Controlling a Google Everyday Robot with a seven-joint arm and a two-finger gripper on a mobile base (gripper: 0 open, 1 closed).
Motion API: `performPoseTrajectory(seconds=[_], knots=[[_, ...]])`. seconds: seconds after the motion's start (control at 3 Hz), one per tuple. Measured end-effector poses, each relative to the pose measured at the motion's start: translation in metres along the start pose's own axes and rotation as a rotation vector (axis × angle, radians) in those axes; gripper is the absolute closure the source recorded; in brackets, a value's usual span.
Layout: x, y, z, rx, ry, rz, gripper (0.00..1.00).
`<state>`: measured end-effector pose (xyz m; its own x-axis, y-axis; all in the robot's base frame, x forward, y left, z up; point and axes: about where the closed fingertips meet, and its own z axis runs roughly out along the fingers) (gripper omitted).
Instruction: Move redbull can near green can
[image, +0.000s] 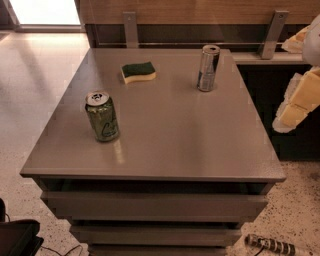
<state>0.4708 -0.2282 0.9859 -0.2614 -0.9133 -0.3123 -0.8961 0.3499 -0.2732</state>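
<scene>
The redbull can, slim and silver with blue patches, stands upright at the far right of the grey table top. The green can, wider with pale swirl markings and a pull tab, stands upright at the near left, well apart from it. My gripper shows as pale cream-yellow parts at the right edge of the camera view. It is off the table's right side, holds nothing, and is below and right of the redbull can.
A green-and-yellow sponge lies at the far left-middle of the table. A wooden wall with metal brackets runs behind the table. Drawers sit under the top. A small striped object lies on the floor at the lower right.
</scene>
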Motion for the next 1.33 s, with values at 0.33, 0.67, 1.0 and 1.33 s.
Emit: performPoseTrajectory(seconds=[0.33,0.67,1.0,1.33], knots=[[0.009,-0.039,0.014,0.023,-0.124,0.116,0.0],[0.005,-0.08,0.033,0.061,-0.307,0.219,0.0],[-0.005,-0.111,0.051,0.101,-0.489,0.287,0.0],[-0.025,-0.141,0.071,0.136,-0.666,0.331,0.0]])
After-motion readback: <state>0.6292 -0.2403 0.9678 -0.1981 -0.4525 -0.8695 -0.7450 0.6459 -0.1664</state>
